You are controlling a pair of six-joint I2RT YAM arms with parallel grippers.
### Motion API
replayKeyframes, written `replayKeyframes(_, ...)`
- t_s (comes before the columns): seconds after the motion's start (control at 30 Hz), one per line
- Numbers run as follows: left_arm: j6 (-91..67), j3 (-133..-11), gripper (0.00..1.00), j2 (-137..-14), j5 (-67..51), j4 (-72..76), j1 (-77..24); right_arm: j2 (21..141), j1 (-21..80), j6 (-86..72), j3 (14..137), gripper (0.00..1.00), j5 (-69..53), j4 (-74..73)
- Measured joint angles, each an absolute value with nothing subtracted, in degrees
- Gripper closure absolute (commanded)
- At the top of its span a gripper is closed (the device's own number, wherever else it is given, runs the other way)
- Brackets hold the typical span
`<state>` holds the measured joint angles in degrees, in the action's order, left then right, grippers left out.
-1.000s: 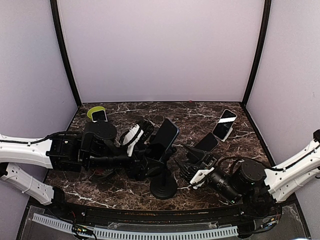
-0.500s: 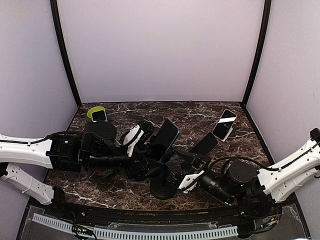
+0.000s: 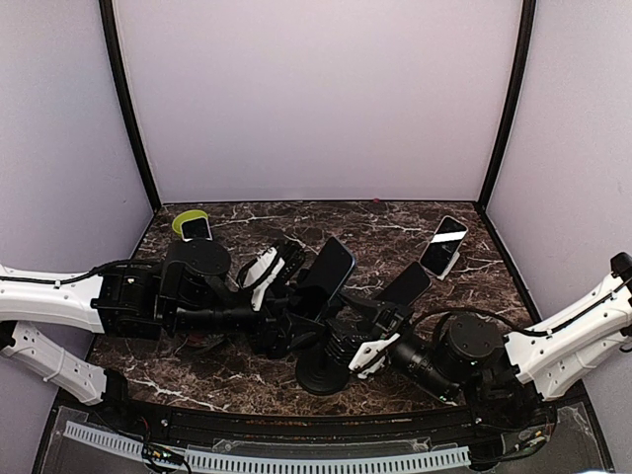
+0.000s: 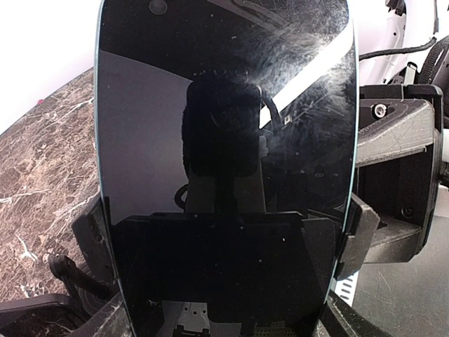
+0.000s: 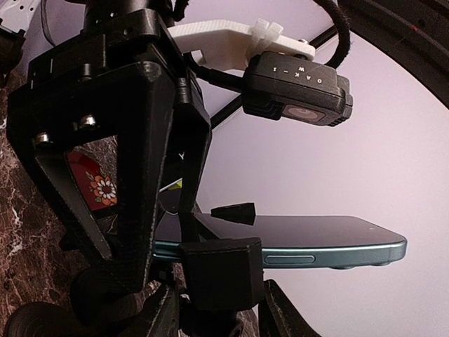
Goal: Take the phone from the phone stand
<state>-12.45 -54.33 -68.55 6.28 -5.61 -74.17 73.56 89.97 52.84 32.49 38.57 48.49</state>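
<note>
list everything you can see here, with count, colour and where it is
phone: 1, dark screen, teal edge, clamped in the stand, centre
phone stand: 1, black, round base front centre
white-edged phone: 1, propped up, right rear
black phone: 1, lying just in front of it
green holder: 1, lime, back left corner, with a phone on it
table: 1, dark marble
left hand: 1, black and white, clasping the phone's side edges
right hand: 1, black and white, by the stand's neck

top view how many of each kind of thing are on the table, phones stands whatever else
phones: 4 (phone in the stand, white-edged phone, dark phone, phone on the green item)
phone stand: 1
green round item: 1, with a phone on it
total: at least 6
</note>
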Motion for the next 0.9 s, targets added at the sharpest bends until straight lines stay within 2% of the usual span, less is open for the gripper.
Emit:
replayKeyframes(0.17,-12.03,-54.33,0.56,-68.73,6.48,-5.50,-74.72,74.02,89.69,53.28,33.41,0.68,38.57,48.88)
replayKeyframes(0.47,-12.60,-54.35,0.56,-68.97,6.96,-4.91,-74.78,74.35,89.49,53.95,33.45,1.00,38.83,49.43)
replayKeyframes(0.9,-13.54,-50.61,0.57,-65.76,5.10,-1.41,-75.16,73.52,89.60,53.93,32.45,1.00,35.88,50.57)
